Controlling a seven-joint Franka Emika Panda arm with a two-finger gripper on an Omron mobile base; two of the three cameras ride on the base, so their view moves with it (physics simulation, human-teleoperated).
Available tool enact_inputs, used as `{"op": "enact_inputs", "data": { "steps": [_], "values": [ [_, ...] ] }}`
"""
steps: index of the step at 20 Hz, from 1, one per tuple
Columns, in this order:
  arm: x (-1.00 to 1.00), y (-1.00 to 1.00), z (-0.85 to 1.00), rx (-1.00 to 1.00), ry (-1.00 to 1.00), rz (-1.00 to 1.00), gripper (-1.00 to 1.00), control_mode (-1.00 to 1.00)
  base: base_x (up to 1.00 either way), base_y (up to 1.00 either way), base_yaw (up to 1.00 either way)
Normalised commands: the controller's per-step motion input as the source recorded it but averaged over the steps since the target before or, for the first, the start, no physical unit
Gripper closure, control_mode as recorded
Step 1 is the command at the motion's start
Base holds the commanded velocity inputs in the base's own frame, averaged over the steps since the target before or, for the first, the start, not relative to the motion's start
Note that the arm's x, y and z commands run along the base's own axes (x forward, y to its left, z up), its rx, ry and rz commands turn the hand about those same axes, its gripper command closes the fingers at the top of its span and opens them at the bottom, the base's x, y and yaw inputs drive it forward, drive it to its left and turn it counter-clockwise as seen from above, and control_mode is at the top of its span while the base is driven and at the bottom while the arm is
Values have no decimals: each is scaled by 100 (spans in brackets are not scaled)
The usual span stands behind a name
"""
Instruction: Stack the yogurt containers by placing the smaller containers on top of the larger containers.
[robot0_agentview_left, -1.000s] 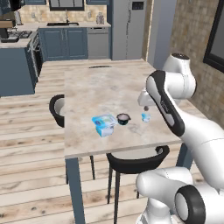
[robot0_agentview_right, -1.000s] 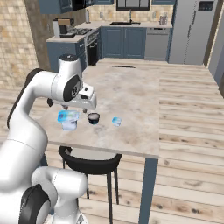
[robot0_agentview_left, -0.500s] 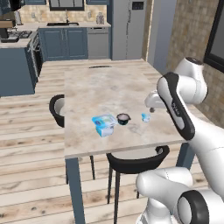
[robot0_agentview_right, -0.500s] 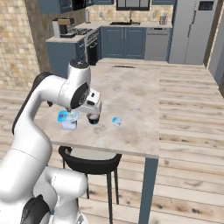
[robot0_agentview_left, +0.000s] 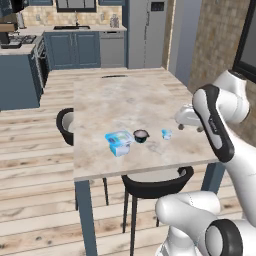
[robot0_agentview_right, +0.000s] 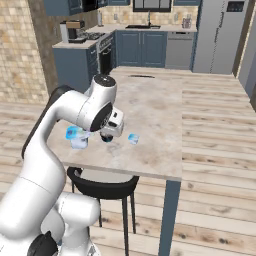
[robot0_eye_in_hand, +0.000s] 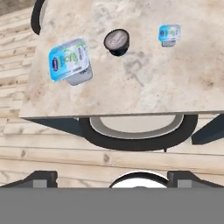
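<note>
Pincer (robot0_eye_in_hand: 112, 177) hangs released above the surface's (robot0_eye_in_hand: 144, 83) near edge. Rectangular tub (robot0_eye_in_hand: 70, 60), black cup (robot0_eye_in_hand: 117, 41) and tiny cup (robot0_eye_in_hand: 169, 33) sit apart in a row.

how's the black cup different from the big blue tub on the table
The black cup is round and dark with a pale grey top; the blue tub is rectangular, light blue, with a printed white-and-blue top. The tub is clearly wider than the cup. Both stand upright on the table, apart, with nothing stacked on them.
</note>
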Motion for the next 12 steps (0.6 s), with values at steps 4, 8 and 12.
{"op": "enact_inputs", "data": {
  "steps": [4,8,12],
  "values": [
    [-1,-20,-8,8,-2,0,-100,-100,0,0,0],
    [0,-11,-8,6,-2,0,-100,-100,0,0,0],
    [0,-3,-10,4,0,0,-100,-100,0,0,0]
  ]
}}
